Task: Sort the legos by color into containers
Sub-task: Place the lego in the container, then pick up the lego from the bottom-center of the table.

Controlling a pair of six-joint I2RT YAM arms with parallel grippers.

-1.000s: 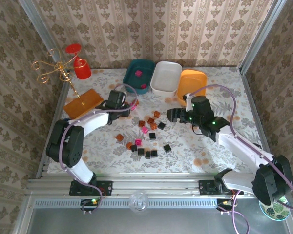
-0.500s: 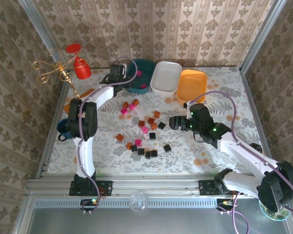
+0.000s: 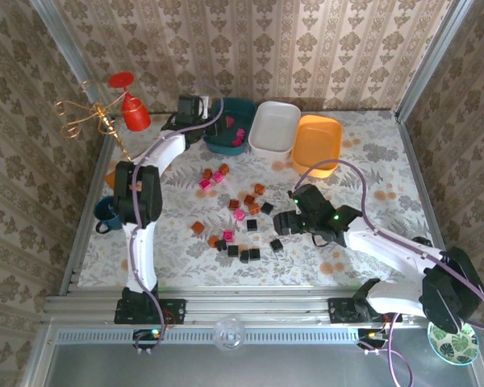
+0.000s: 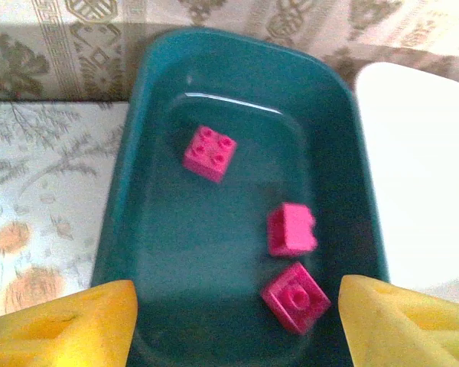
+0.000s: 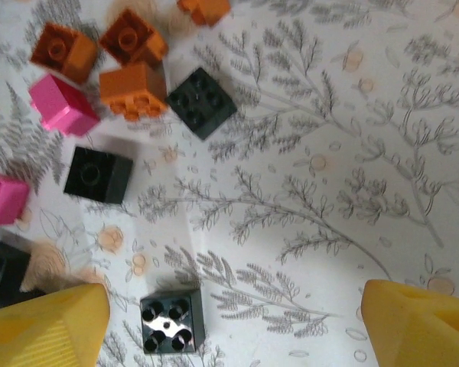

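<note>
**Left jaws wide over the teal tray, right jaws astride a black brick**

At the upper middle of the top view, the left arm reaches to the teal tray (image 3: 240, 107). The left jaws hang spread above its near end and hold nothing. In the left wrist view their yellow fingers (image 4: 69, 325) fill the two bottom corners, with the tray (image 4: 138, 130) between and beyond them. Three pink legos (image 4: 209, 153) lie on the tray floor. Two are low and right of centre, close to the right-hand finger, and none touches either finger.

The white tray (image 3: 262, 137) sits just right of the teal one, and the orange tray (image 3: 317, 141) sits just right of that. All three stand in a row by the back wall.

The right jaws are low over the middle of the counter (image 3: 371, 169), also well apart and gripping nothing. In the right wrist view a black lego (image 5: 172, 321) lies at the bottom of the frame between the fingers (image 5: 46, 329). It is nearer the left-hand finger, with bare cloth on both sides. More orange, pink and black bricks cluster in that frame's upper left.

The loose legos (image 3: 239, 214) are scattered mid-counter in the top view. The right side of the counter is open cloth up to the metal rail (image 3: 423, 161). A dark blue mug (image 3: 106, 214) stands at the left edge.
</note>
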